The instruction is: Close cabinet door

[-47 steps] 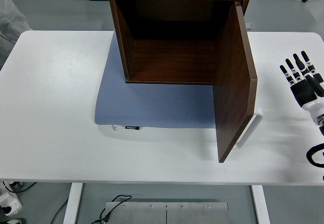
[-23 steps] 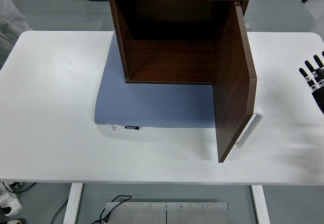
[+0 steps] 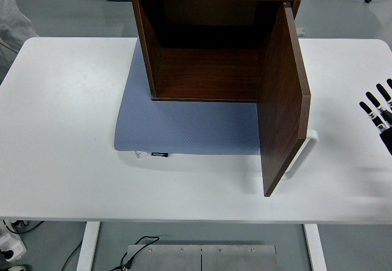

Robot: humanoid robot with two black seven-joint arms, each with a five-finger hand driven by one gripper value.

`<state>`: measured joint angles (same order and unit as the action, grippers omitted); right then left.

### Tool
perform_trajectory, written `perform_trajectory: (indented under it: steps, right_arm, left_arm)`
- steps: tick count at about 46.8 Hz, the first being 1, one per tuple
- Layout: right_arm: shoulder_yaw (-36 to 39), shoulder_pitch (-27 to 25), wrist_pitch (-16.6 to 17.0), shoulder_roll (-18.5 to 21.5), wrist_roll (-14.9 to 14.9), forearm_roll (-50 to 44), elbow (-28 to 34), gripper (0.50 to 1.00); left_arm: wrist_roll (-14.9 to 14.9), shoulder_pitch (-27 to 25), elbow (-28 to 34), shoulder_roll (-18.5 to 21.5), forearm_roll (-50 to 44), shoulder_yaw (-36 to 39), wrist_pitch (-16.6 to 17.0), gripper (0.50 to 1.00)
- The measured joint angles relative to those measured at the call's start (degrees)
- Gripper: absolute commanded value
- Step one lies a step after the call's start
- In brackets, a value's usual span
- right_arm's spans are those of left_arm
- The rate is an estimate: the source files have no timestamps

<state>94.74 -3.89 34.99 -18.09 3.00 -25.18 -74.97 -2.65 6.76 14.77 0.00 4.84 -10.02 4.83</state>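
A dark brown wooden cabinet (image 3: 208, 44), open-fronted and empty inside, is seen standing at the far edge of the white table (image 3: 61, 130), on a blue-grey textured mat (image 3: 184, 127) that reaches toward the middle. Its matching brown door (image 3: 285, 100) is hinged on the right side and is swung fully out, edge-on toward the near edge of the table, with a white bar handle (image 3: 301, 153) visible on its outer face just above the tabletop. A small black label is seen at the mat's near edge.

Only the black fingers and part of the palm of the right hand (image 3: 378, 111) are seen, at the right edge of the table and well apart from the door; they are held straight and spread, with nothing gripped. The left hand is not seen. A fold of white clothing belonging to a person shows at the far left corner.

The task is judged not yet begun in effect: the door is wide open and untouched. A push on the door's outer face near its free edge is thought to be needed. Should the fingers be caught on the handle, or pressure be applied close to the hinge, the whole cabinet could be shoved sideways or slid on the mat rather than the door turned; a hard swing could be met with a rebound
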Motion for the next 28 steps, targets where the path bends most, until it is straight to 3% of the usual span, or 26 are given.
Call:
perform_trajectory:
  steps: [14,28]
  right_arm:
    - [-0.32,-4.68,0.03,-0.04,-0.26,-0.5,-4.14,1.0]
    - [-2.66,-5.33,0.02,0.07,-0.71,-0.64,-5.36,1.0]
  left_arm:
    - [-0.01,0.0,0.0,0.0,0.0,0.0,0.0,1.0]
    - [0.0,-0.04,0.0,0.0,0.0,0.09,-0.09,1.0]
